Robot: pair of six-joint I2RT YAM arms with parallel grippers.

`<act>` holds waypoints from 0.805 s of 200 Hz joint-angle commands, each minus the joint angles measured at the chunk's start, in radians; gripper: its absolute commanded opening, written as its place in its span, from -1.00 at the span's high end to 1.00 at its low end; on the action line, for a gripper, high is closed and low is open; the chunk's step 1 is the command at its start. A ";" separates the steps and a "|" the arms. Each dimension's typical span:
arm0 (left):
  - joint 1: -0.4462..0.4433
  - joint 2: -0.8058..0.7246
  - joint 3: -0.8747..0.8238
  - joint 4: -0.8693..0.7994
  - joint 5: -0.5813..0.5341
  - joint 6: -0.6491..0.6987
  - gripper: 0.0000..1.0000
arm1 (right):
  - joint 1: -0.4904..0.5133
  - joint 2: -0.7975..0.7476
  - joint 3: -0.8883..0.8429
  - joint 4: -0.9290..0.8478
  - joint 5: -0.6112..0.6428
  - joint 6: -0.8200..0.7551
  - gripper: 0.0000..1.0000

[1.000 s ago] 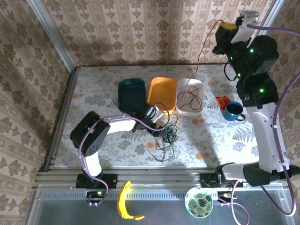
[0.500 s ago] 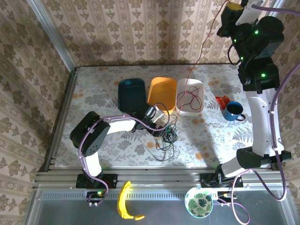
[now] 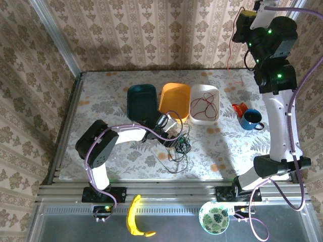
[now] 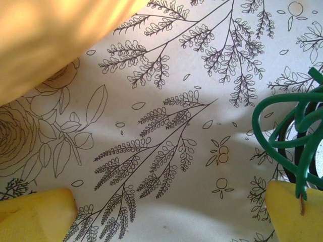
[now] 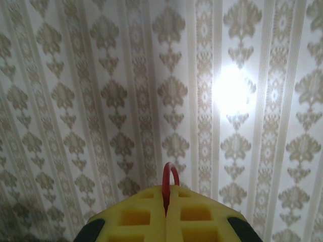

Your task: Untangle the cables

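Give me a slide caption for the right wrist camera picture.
Right pincer shut on a loop of red cable, facing patterned wallpaper.

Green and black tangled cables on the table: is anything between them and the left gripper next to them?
Nothing visible does. The open left gripper sits beside the thin green and black cables; in its wrist view a green loop reaches one yellow finger, with bare flowered tablecloth between the fingers.
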 commanded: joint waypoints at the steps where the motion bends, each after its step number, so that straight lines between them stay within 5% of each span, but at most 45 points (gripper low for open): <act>1: -0.011 0.082 -0.020 -0.017 0.041 0.019 -1.00 | -0.013 -0.008 -0.052 -0.011 -0.022 0.016 1.00; 95: -0.012 0.090 -0.033 0.008 0.046 0.005 -1.00 | -0.029 -0.007 -0.038 -0.006 -0.067 0.049 1.00; 161: -0.011 0.086 -0.015 -0.018 0.048 0.027 -1.00 | -0.026 -0.104 -0.393 0.065 -0.103 0.160 1.00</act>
